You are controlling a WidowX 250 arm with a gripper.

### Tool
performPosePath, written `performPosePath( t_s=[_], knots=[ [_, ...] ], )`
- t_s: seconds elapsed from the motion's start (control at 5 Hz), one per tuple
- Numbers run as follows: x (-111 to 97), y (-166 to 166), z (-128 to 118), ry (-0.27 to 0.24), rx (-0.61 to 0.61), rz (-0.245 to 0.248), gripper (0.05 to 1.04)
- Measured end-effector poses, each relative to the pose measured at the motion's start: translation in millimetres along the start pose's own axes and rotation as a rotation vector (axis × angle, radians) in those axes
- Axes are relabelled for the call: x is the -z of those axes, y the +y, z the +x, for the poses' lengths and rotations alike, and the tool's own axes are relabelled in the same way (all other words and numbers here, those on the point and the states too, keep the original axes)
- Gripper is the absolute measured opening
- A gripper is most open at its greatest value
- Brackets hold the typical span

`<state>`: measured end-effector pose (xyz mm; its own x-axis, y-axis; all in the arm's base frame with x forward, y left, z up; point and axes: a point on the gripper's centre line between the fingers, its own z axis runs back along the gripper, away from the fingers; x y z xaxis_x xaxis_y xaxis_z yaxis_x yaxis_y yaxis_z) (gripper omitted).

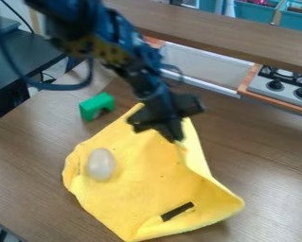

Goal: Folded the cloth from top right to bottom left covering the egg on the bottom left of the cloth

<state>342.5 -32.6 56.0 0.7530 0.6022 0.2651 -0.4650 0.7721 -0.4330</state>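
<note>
The yellow cloth lies rumpled on the counter, its right side seemingly raised; the whitish egg rests on its left part.

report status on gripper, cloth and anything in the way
Gripper at top of yellow cloth; egg uncovered on its left side; green block off the cloth, likely clear of fold.

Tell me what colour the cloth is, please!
The cloth is yellow, best seen in the camera view.

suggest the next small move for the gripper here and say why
Probably a slight lift of the yellow cloth toward the egg, if the gripper has hold of it: the gripper is at the cloth's upper part, and the egg lies uncovered.
</note>
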Motion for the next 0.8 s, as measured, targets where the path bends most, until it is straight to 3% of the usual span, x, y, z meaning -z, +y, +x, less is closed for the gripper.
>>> performPosePath(
  t_s=[0.2, 0.8],
  knots=[
    [-15.4, 23.7, 3.4, 0.016, 0.001, -0.01, 0.051],
    [-37.0, 99.5, 15.5, 0.065, 0.011, 0.035, 0.051]
  ],
)
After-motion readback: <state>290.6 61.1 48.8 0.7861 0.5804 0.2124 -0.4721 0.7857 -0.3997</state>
